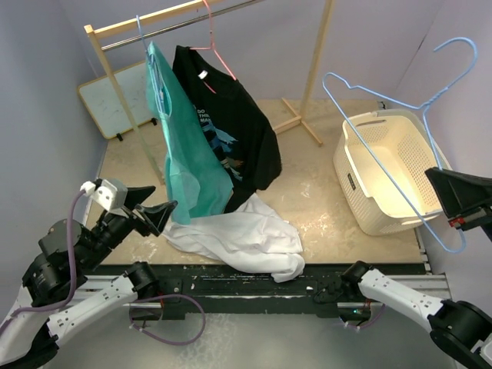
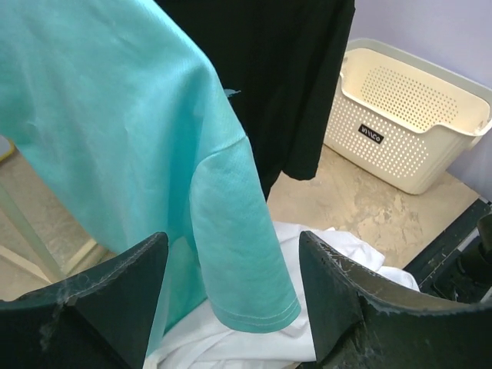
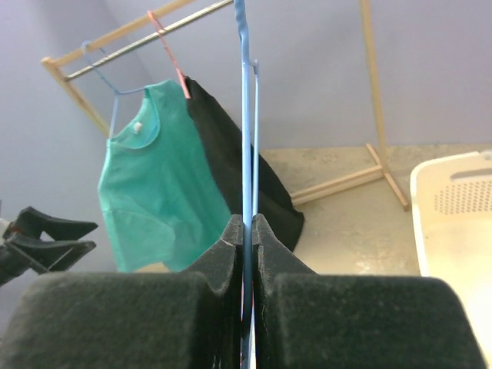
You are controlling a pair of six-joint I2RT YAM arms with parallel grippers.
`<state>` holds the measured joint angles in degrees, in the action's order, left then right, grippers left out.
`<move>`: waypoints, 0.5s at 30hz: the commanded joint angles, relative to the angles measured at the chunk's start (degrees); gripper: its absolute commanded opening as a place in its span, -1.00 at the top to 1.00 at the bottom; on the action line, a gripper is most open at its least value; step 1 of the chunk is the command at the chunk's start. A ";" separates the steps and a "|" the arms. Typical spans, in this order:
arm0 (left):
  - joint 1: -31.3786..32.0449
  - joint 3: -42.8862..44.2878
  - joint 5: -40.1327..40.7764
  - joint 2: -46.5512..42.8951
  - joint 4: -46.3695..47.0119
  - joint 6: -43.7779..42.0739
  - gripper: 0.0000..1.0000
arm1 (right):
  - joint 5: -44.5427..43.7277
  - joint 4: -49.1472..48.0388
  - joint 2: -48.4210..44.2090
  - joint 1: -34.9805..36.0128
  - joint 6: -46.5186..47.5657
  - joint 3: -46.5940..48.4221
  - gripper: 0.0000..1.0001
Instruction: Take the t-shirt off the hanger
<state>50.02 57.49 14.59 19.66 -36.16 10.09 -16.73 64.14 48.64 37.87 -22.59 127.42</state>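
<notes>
A teal t-shirt [image 1: 184, 161] hangs on a blue hanger and a black t-shirt [image 1: 238, 131] on a pink hanger, both on the rack rail. A white t-shirt [image 1: 246, 242] lies crumpled on the table below them. My left gripper [image 1: 157, 204] is open and empty at the teal shirt's lower left edge; in the left wrist view the teal sleeve [image 2: 231, 231] hangs between its fingers [image 2: 338, 292], untouched. My right gripper [image 1: 430, 175] is shut on a bare blue hanger [image 1: 400, 131], held above the basket; the hanger's wire [image 3: 244, 115] is pinched between its jaws.
A cream laundry basket [image 1: 361, 215] stands at the right, and also shows in the left wrist view [image 2: 415, 84]. The wooden rack's post and foot [image 1: 311, 84] stand behind the centre. A small whiteboard [image 1: 115, 104] leans at the back left. A black rail runs along the near edge.
</notes>
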 commanded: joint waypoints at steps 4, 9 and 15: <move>0.12 -2.90 -1.83 -1.07 -0.06 4.56 -0.43 | -12.17 -12.68 5.29 0.01 4.39 -13.73 1.00; 0.07 -4.04 -0.08 -5.69 -4.17 7.20 -0.47 | -14.33 -23.97 18.26 0.02 12.33 -12.47 1.00; -0.06 -5.24 2.35 -12.32 -6.29 10.12 -0.46 | -13.26 -28.23 39.31 -2.17 20.59 9.85 1.00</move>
<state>50.02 52.62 14.52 10.35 -41.91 17.04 -28.97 44.62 78.54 37.52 -10.15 124.16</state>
